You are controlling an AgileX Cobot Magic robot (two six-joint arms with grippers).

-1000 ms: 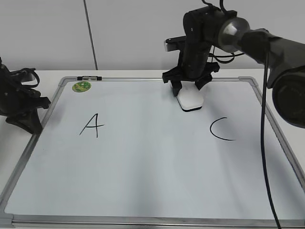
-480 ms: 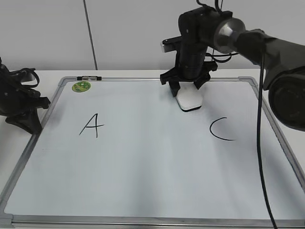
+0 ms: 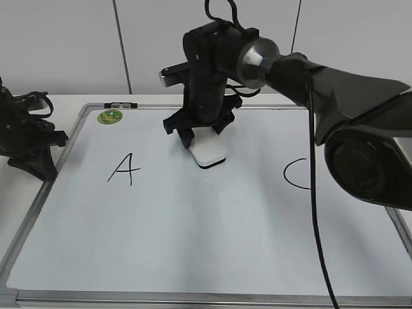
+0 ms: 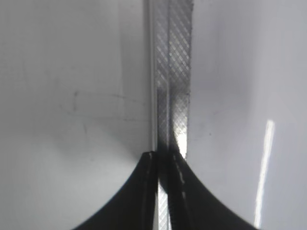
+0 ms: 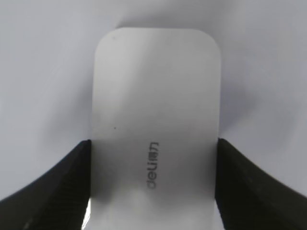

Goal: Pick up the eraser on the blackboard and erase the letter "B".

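Note:
The white eraser [image 3: 209,152] lies flat on the blackboard [image 3: 193,244], a white board with a silver frame, between the black "A" [image 3: 125,168] and the "C" [image 3: 297,175]. My right gripper [image 3: 201,134] is shut on the eraser's two long sides; the right wrist view shows the eraser [image 5: 156,120] with grey lettering between the black fingers [image 5: 153,177]. No letter "B" shows on the board. My left gripper [image 3: 38,154] rests at the board's left edge; in the left wrist view its fingers [image 4: 163,163] are shut over the metal frame [image 4: 172,72].
A round green sticker [image 3: 110,116] and a small black-and-white clip [image 3: 121,104] sit at the board's top-left corner. A white wall stands behind the table. The right arm's cable [image 3: 315,193] hangs over the board's right side.
My right gripper has slid the eraser left and toward the front, from the board's top middle-right to a spot between "A" and "C". The left arm has not moved.

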